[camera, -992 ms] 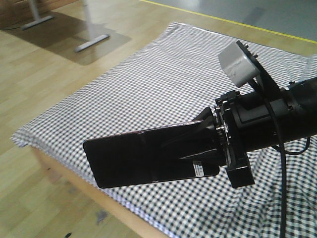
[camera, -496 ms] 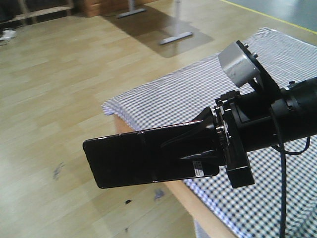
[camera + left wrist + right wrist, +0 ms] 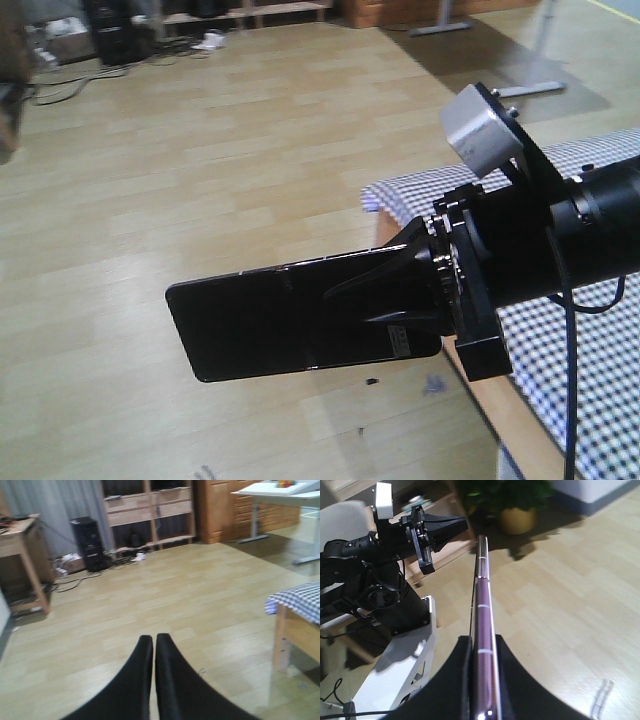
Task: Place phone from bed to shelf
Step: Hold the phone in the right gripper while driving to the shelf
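— Where is the phone (image 3: 300, 318) seen?

— It is held in the air above the wood floor (image 3: 200, 180). It is set on its long edge, with its glossy black face turned to the front camera. The bed (image 3: 600, 340) is found at 4 o'clock from it, apart from it.

— How is it gripped?

— Its 3 o'clock end is clamped by the right gripper (image 3: 380, 305), and the rest is left projecting toward 9 o'clock. In the right wrist view its pinkish edge is seen running toward 12 o'clock from between the two black fingers (image 3: 462, 680), which are pressed against both faces.

— And the arms?

— The right arm is stretched nearly level from 3 o'clock, with a grey camera housing (image 3: 483, 128) carried on top. The left gripper (image 3: 153, 645) is held well above the floor, its fingers closed together with nothing between them. From the right wrist it is seen at 10 o'clock of the phone, well apart.
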### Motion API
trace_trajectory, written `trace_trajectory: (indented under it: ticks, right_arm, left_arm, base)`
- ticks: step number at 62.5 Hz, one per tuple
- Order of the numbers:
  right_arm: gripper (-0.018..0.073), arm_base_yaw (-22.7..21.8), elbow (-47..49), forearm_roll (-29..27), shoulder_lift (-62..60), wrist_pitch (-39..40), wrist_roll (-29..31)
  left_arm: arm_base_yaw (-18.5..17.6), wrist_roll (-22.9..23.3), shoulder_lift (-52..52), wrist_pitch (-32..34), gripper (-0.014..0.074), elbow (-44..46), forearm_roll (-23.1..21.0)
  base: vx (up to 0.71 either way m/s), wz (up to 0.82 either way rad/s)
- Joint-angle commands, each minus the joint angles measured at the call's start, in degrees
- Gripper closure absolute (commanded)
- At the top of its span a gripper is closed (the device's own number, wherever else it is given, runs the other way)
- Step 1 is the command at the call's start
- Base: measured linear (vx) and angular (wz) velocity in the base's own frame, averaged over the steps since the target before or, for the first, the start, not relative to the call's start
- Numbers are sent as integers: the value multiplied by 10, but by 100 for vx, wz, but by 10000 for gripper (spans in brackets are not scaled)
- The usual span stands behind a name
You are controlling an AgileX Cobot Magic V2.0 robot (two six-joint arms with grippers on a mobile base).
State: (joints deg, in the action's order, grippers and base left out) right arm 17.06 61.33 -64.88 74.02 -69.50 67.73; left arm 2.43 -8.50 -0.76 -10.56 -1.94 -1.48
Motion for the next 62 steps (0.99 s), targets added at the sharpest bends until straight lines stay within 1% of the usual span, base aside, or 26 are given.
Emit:
trace_trajectory:
  ticks: [1,16,31,42,62]
  right_arm:
    - [561,0,14,-50,-18,-42,1]
    - [561,0,14,-50,-18,-42,1]
    - [561,0,14,-50,-18,-42,1]
    - [561,0,14,-50,-18,-42,1]
    - [561,0,14,-50,-18,-42,1]
  left_arm:
    - [-2,3,-8,41,595,12,-5]
    - [-2,3,-8,41,595,12,-5]
    - [-2,3,-8,41,595,12,-5]
    - [-2,3,-8,41,595,12,-5]
    - [-2,3,-8,41,595,12,-5]
  base:
    - [-17,65]
    - [-14,56]
    - [-9,37]
    - [-4,16]
    - [1,-1]
